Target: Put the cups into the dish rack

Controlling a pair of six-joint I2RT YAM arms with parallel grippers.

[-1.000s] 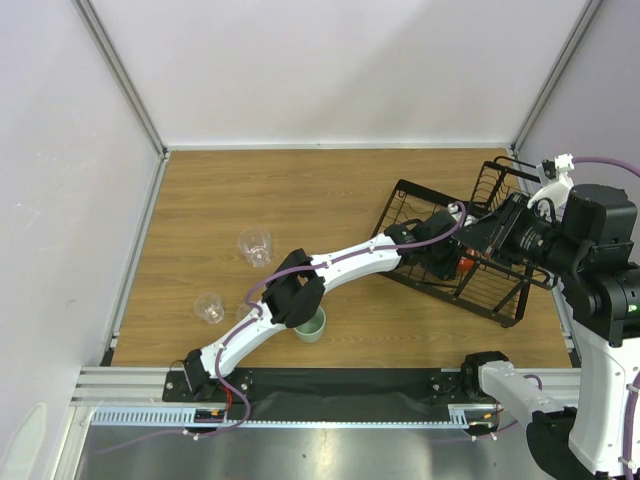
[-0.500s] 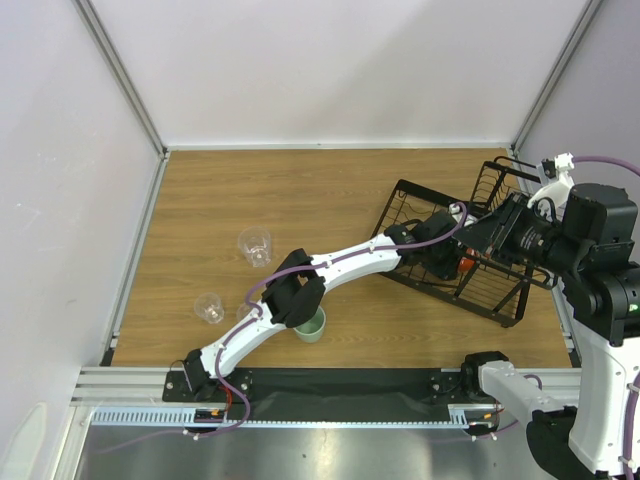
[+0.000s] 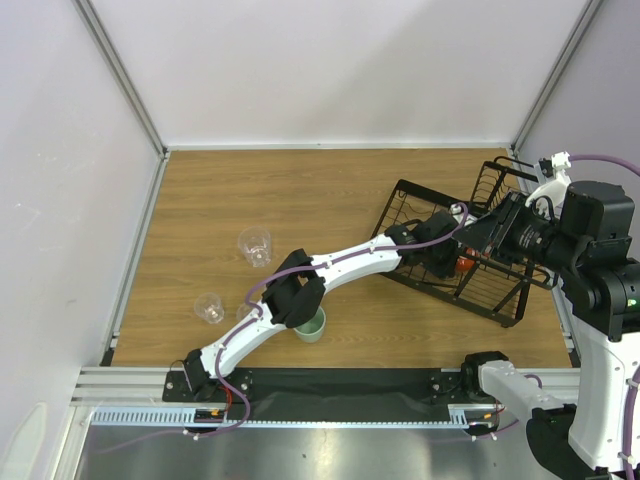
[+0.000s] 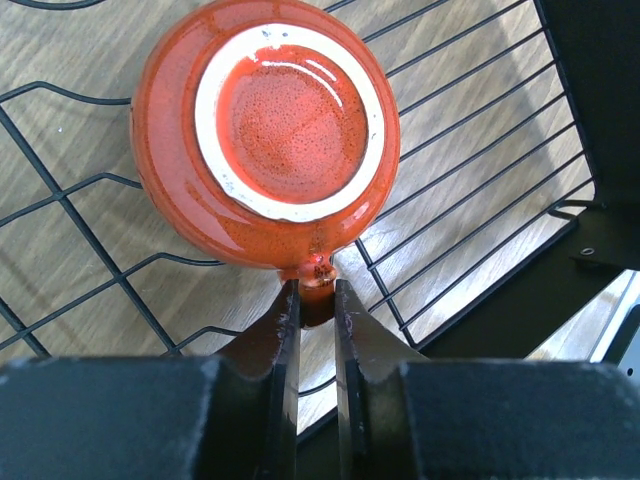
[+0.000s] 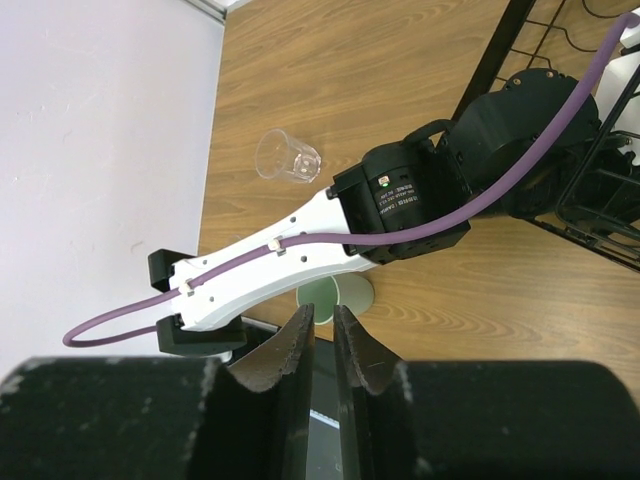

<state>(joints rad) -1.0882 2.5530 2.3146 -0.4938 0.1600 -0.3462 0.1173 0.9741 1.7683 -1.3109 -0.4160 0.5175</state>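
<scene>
one wood-grain tabletop (image 3: 300, 200) carries the scene, with the large black wire dish rack (image 3: 480, 300) sitting askew at its 3 o'clock side. the white left arm (image 3: 340, 265) stretches from its base at 7 o'clock across the board and into the rack, while the right arm stands over the rack's 3 o'clock edge.

the left gripper (image 4: 316, 295) has drawn its jaws in over the last second; the left wrist view shows them pinching the handle of the small orange-red glazed mug (image 4: 265, 130). the handle points to the mug's 6 o'clock. the mug rests base up on the rack wires (image 4: 470, 130), so this cup looks loaded. the fresh pinch suggests it is being nudged or reseated, soon to be let go.

the right gripper (image 5: 322, 325) hangs with its jaws almost together on nothing.

four cups wait on the table, all well apart from the rack:
- the pale mint-green handleless cup (image 3: 312, 326) at 6 o'clock, tucked against the left arm's elbow;
- one clear plastic tumbler (image 3: 255, 246) at 9 o'clock;
- a second clear plastic tumbler (image 3: 209, 308) at 8 o'clock;
- a third clear one, partly under the left arm.

most of the job looks to remain.
</scene>
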